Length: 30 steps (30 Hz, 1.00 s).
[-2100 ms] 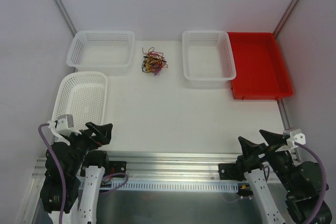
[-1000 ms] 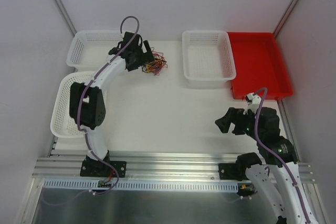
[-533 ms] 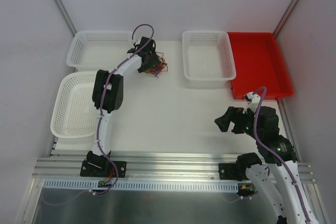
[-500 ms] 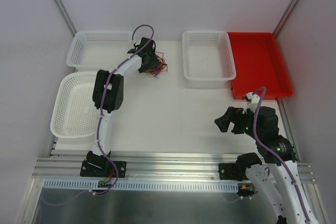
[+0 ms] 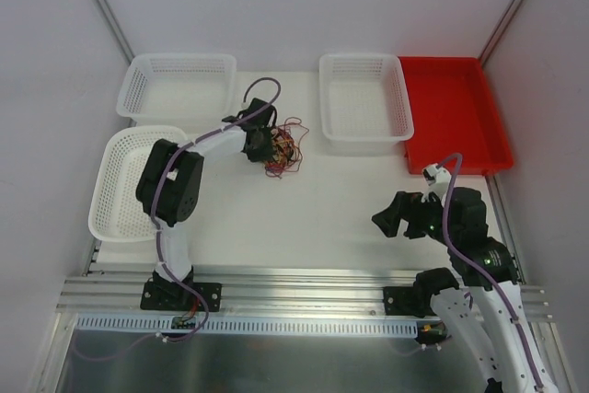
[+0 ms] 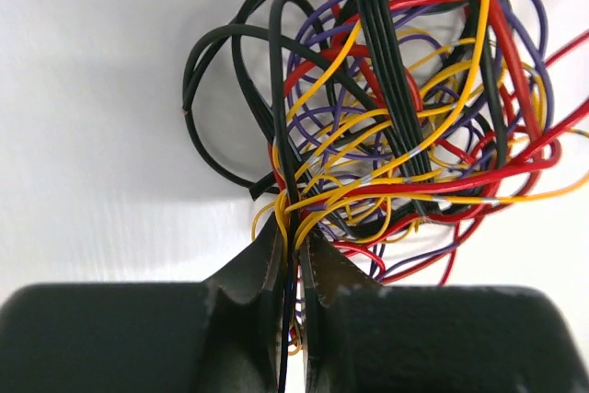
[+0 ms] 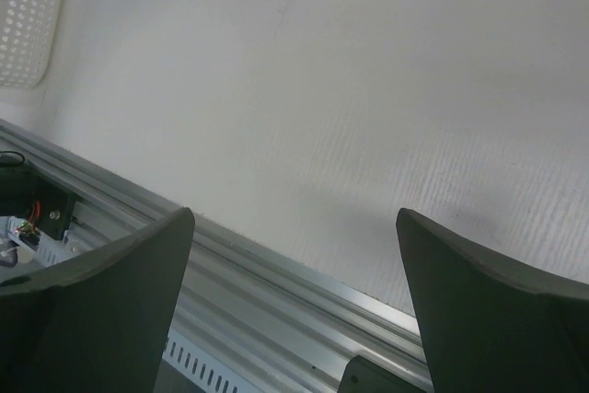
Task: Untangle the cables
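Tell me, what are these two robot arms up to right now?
They are working on a tangled bundle of thin coloured cables lying on the white table. The left gripper is pinched shut on a few strands at the bundle's edge, yellow and black among them. The right gripper hangs open above the table near its own base, touching nothing. The bundle is not yet pulled apart.
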Motion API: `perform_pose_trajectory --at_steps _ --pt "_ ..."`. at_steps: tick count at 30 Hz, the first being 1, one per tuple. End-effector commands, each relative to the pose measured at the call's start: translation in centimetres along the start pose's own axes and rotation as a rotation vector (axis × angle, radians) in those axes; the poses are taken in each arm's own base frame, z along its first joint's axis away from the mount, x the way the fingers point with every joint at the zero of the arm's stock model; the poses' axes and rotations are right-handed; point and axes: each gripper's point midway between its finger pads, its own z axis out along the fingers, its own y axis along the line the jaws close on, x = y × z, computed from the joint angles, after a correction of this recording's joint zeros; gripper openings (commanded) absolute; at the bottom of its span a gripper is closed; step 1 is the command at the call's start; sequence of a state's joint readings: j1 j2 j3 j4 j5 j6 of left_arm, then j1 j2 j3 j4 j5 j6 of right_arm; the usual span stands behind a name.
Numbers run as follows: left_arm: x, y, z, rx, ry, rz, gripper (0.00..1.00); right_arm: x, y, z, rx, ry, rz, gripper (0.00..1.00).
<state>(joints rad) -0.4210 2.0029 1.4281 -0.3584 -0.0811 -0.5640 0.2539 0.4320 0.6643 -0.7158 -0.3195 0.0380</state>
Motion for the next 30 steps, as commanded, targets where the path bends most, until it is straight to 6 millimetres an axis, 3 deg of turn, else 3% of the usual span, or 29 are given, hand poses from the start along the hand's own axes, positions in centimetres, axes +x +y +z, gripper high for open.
perform_pose_trajectory --at_steps 1,3,4,6,7,10,11,14,17,19,23,26,30 --pt "5.5 -1.9 -5.0 0.094 0.067 0.191 0.0 -1.0 2.2 -0.5 -0.098 0.013 -0.029 0.97" --pt "6.9 -2.8 -7.4 0.147 0.052 0.238 0.0 -0.9 2.6 -0.3 -0.113 0.036 -0.024 0.97" --pt "9.4 -2.8 -7.7 0.15 0.085 0.289 0.0 -0.7 2.7 0.0 -0.117 0.056 -0.025 0.97" --pt "11.3 -3.4 -9.6 0.208 0.096 0.327 0.0 -0.5 3.0 0.6 -0.13 0.079 -0.028 0.97" --pt "13.8 -3.3 -9.9 0.227 0.143 0.36 0.01 -0.3 3.1 0.9 -0.132 0.093 -0.031 0.97" --pt "16.5 -3.4 -11.5 0.281 0.175 0.403 0.04 0.7 3.6 2.4 -0.134 0.148 -0.04 0.97" --pt "18.4 -3.1 -11.7 0.286 0.206 0.434 0.06 1.2 3.3 3.1 -0.116 0.169 -0.042 0.98" --pt "20.6 -2.5 -12.8 0.315 0.234 0.464 0.16 1.4 4.2 4.5 -0.111 0.174 -0.076 0.99" --pt "21.0 -1.5 -13.7 0.32 0.214 0.439 0.29 2.1 5.1 6.3 -0.103 0.212 -0.141 0.99" --pt "20.7 -1.0 -14.8 0.334 0.169 0.412 0.52 2.5 5.5 7.4 -0.099 0.249 -0.192 0.97" --pt "19.4 -1.0 -17.3 0.39 0.071 0.348 0.75 2.2 4.8 9.4 -0.054 0.253 -0.262 0.92" --pt "18.9 -1.2 -18.7 0.433 0.03 0.323 0.85 1.7 5.0 10.8 -0.059 0.26 -0.311 0.89" --pt "18.8 -1.1 -18.5 0.422 0.029 0.318 0.86 0.9 6.2 12.6 -0.119 0.248 -0.371 0.88"
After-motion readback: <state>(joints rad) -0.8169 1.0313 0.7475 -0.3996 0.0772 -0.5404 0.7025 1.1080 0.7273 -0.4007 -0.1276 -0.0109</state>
